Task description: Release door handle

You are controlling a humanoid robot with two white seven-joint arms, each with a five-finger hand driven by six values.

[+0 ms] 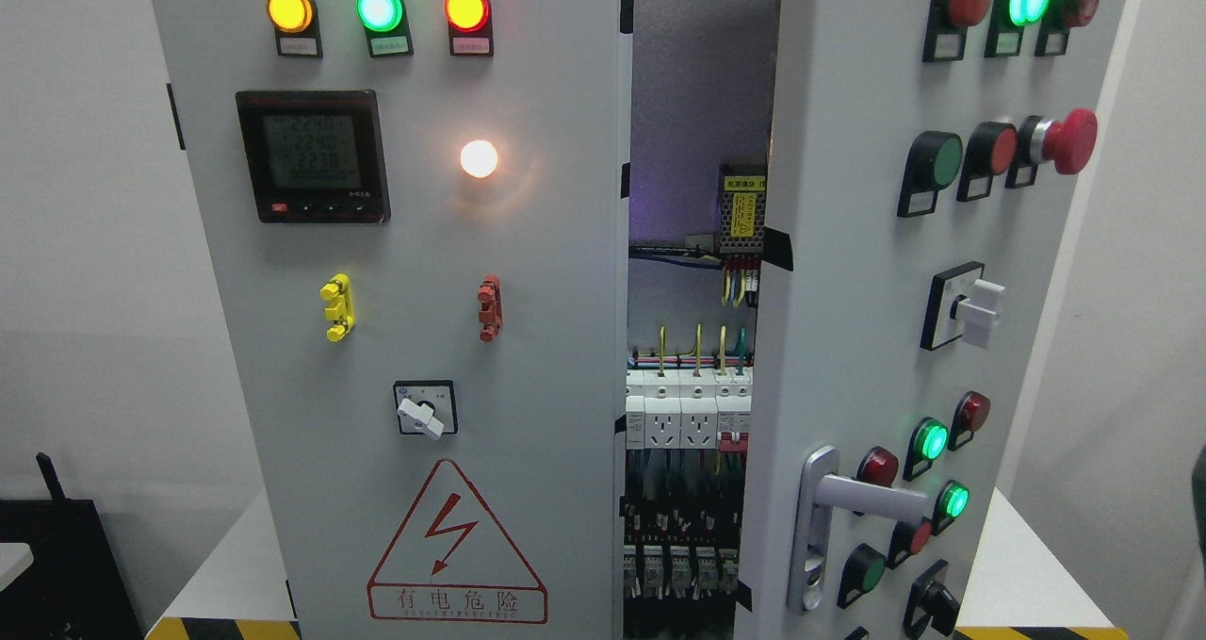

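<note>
Nearest the camera, a dark sliver (1198, 508) at the right edge may have been the right hand, its fingers impossible to judge. Well left of it, the silver lever door handle (853, 499) on the open grey cabinet door (848, 291) lay horizontal, ungripped. Beneath the red lightning triangle (457, 546) was written "有电危险".

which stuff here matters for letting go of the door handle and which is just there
Job: door handle, silver, nothing gripping it; right door, swung ajar.

Just there: warning triangle, digital meter, yellow clip, emergency stop button, breakers inside.
</note>
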